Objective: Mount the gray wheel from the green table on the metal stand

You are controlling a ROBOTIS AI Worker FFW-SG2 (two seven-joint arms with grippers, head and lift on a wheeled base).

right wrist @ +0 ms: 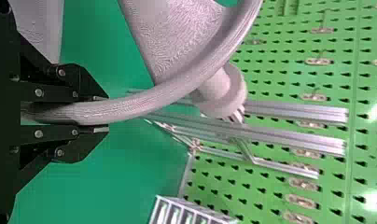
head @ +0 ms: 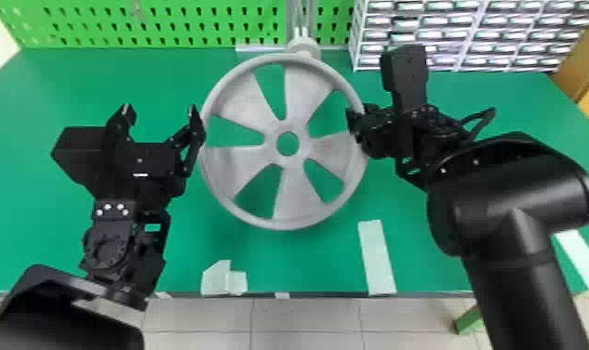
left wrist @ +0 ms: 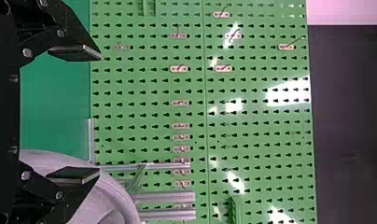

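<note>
On the far side, the wheel (head: 292, 198) hides part of the metal stand's hub (head: 303, 46), and the metal stand (head: 300, 16) is cut off above. The right gripper (head: 355, 123) covers some right rim. Inside the far-right drawers (head: 479, 34), the contents seem too blurred to tell.
</note>
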